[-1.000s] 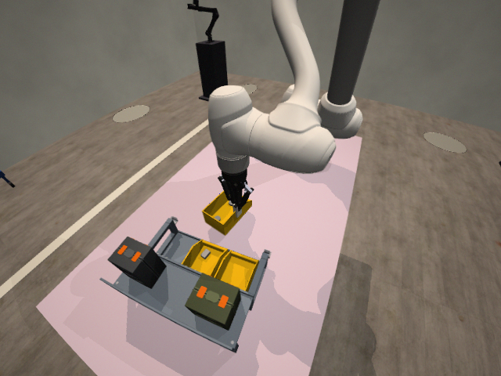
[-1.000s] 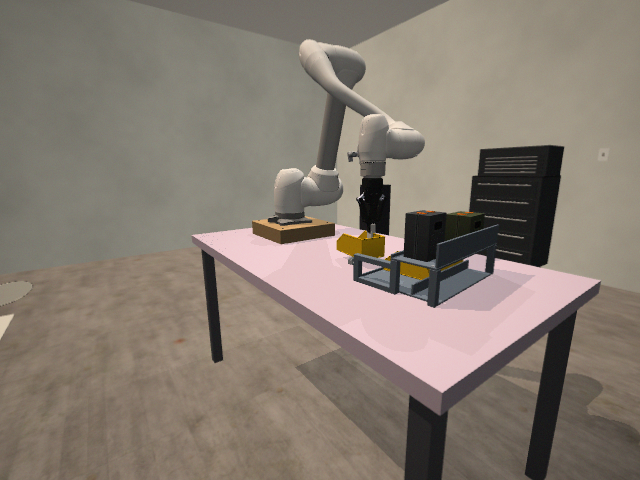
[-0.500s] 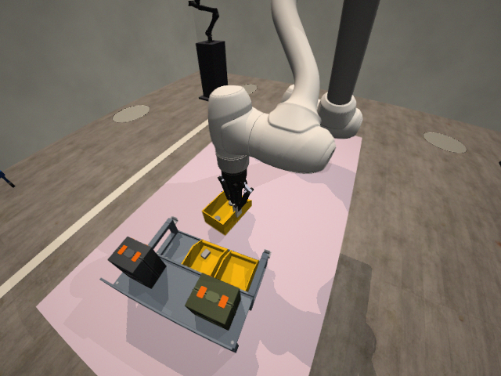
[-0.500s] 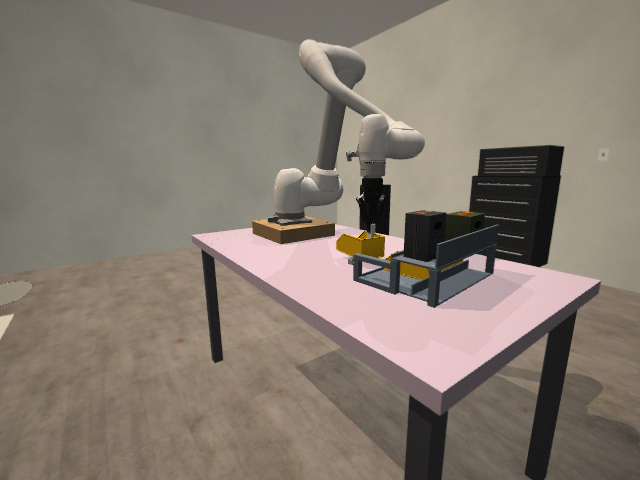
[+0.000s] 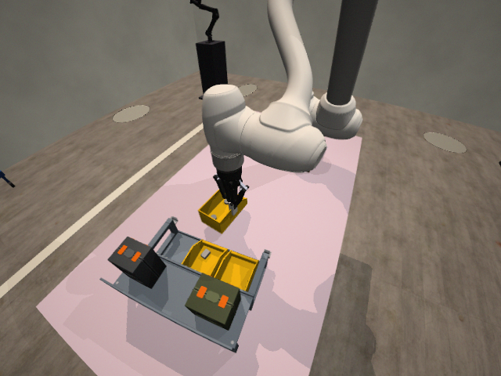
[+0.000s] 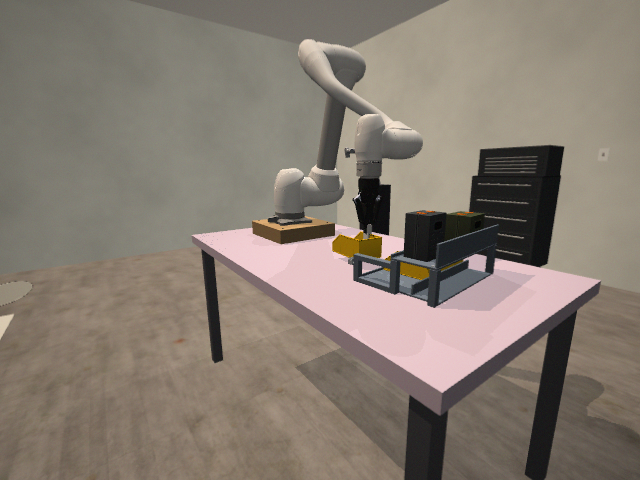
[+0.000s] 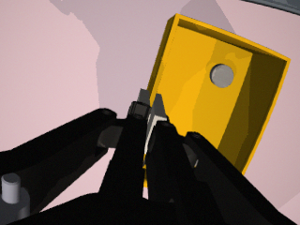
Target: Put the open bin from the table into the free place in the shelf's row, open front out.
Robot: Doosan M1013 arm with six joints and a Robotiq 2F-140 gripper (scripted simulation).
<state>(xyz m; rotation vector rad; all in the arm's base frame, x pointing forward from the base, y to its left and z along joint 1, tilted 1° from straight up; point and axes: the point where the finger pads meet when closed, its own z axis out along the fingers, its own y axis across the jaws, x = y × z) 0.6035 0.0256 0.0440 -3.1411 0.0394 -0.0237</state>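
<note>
A smooth pink table [image 5: 282, 243] [image 6: 310, 279] [image 7: 56, 70] stands on a mottled brown floor [image 5: 404, 222] [image 6: 155, 361] between plain grey walls [image 6: 129, 129]. A black case [image 5: 139, 265] [image 6: 421, 235] and an olive case [image 5: 214, 303] [image 6: 467, 222] stand on the grey shelf's upper board [image 5: 170, 297], behind the front row's free place and two yellow bins [image 5: 240, 269]. The open bin [image 5: 210, 224] [image 6: 367, 248] [image 7: 192, 84] (round grey part [image 5: 214, 217] [image 7: 221, 76] inside) is near the shelf, its thin side wall pinched in the gripper's [image 5: 232, 207] [image 6: 367, 233] [image 7: 150, 105] narrow jaws
</note>
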